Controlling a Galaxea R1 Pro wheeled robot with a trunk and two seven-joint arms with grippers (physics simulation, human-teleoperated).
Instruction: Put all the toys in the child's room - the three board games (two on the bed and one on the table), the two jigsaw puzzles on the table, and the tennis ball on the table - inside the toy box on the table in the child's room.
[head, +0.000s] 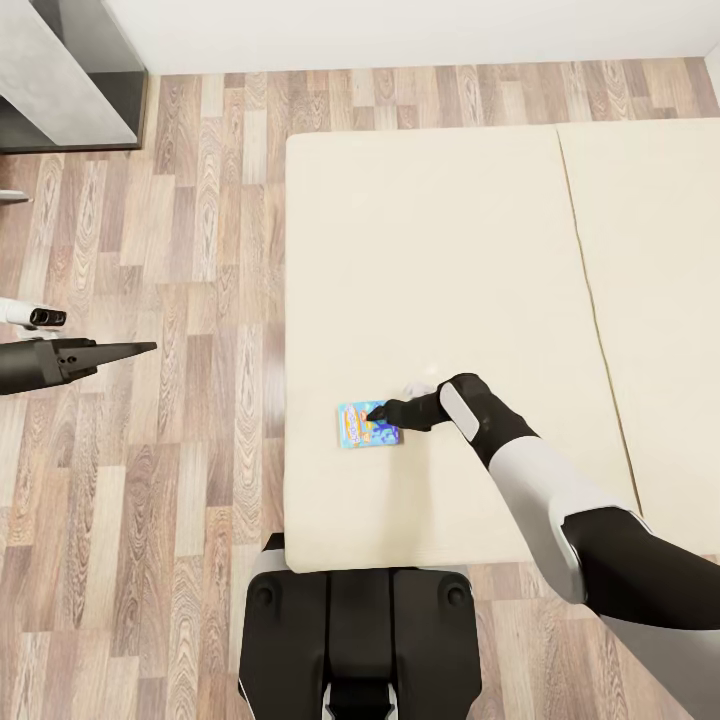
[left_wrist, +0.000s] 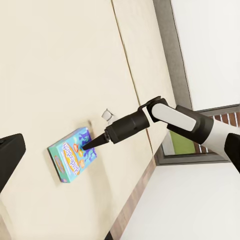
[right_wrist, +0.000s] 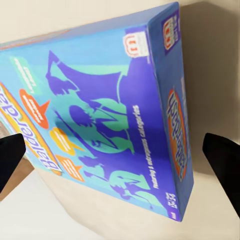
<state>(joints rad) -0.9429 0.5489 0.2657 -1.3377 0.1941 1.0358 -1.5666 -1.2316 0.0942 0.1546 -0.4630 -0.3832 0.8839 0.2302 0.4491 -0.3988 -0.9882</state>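
Step in hand: pick-up of one board game (head: 368, 424) from the bed (head: 450, 260). The right gripper (head: 378, 412) is over the box with its fingers (right_wrist: 222, 155) apart, one beyond its short bottom end, the other towards its title end, not yet clamped. The box lies flat near the bed's near corner, long axis running across between the fingers, parallel to the bed's foot edge. Next move, as judged: lower, close on the box. Left gripper (head: 140, 348): fingers wide apart.
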